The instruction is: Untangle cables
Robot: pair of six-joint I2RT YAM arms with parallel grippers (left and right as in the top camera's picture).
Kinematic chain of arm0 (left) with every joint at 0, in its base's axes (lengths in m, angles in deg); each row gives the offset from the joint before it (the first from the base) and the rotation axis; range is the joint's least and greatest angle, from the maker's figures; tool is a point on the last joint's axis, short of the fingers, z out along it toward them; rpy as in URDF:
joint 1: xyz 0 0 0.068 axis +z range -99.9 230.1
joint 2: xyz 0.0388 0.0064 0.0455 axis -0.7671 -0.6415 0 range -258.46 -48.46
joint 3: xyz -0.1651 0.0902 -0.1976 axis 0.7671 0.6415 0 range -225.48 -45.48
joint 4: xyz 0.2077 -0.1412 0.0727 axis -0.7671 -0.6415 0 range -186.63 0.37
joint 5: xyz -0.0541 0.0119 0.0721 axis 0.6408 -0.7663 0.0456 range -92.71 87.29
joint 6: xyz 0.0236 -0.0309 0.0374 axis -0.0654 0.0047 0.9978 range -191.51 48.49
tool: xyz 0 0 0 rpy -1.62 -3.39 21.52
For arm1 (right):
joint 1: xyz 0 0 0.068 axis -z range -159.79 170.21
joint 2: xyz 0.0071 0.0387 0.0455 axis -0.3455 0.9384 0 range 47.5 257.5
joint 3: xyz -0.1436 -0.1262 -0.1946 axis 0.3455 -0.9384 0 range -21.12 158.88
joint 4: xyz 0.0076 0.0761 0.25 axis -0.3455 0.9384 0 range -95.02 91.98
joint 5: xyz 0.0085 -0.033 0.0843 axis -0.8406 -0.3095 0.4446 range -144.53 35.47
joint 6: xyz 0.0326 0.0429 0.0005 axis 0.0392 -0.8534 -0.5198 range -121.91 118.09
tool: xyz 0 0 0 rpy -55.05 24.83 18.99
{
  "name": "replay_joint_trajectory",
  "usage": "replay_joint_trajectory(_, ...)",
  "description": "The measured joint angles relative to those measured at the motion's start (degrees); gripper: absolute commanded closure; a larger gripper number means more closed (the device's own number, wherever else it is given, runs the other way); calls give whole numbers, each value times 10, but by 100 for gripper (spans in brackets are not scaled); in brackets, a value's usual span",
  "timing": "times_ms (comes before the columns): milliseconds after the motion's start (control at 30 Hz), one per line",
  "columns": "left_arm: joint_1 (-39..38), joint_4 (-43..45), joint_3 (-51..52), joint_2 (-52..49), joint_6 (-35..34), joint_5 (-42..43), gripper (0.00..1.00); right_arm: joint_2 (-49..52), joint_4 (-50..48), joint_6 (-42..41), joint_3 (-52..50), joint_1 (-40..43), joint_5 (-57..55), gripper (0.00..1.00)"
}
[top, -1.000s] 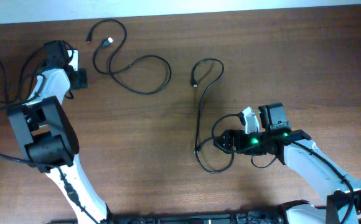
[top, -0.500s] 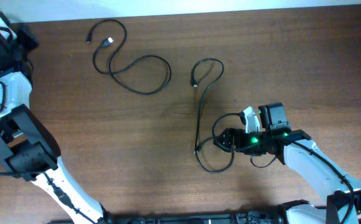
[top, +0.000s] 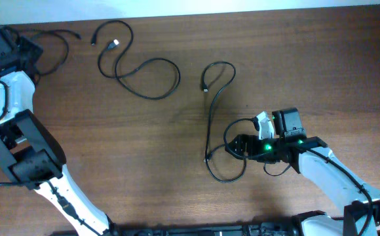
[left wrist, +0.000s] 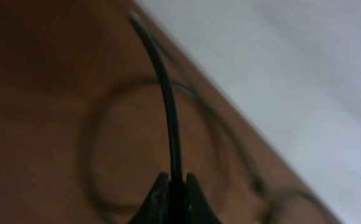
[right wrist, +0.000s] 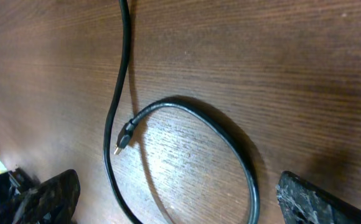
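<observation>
Left fingers [left wrist: 165, 196] swung cornerward, cable [left wrist: 168, 106] pinched

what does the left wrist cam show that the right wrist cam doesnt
Left wrist only: the left gripper shut on a black cable that rises from its tips, blurred loops behind it, and a pale surface past the edge of the table. Right wrist only: the right gripper open and holding nothing, over a second cable whose small plug lies on the wood. Both: thin black cable on the brown wooden table.
</observation>
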Motion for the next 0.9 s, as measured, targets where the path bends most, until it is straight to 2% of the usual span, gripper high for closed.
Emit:
replay_joint_trajectory(33,5,-45,0,0,1,-103,100,0,-3,0,0,0,-2,1)
replay_joint_trajectory(67,4,-84,-3,0,-17,-159,100,0,-5,-2,0,0,-2,1)
replay_joint_trajectory(200,3,-239,-2,0,-183,-354,100,0,-9,-17,0,0,-2,1)
replay_joint_trajectory(267,7,-266,-2,1,-216,-408,100,0,-10,-24,0,0,-3,1)
replay_joint_trajectory(333,13,-252,-1,1,-233,-430,98,0,-18,-25,0,0,-3,1)
replay_joint_trajectory(367,15,-241,-1,1,-236,-419,91,0,-20,-26,0,0,-3,1)
replay_joint_trajectory(400,17,-224,-1,2,-239,-397,62,0,-22,-26,0,0,-3,1)
replay_joint_trajectory(433,18,-196,-1,2,-244,-366,1,0,-22,-27,0,0,-3,1)
replay_joint_trajectory(567,15,-80,0,2,-249,-181,1,0,-22,-28,0,0,-3,1)
replay_joint_trajectory(767,-16,-83,0,2,-242,43,1,0,-22,-28,0,0,-3,1)
replay_joint_trajectory(833,-46,-91,0,2,-184,90,1,0,-22,-28,0,0,-3,1)
replay_joint_trajectory(900,-110,-120,-1,2,-3,116,1,0,-22,-28,0,0,-3,1)
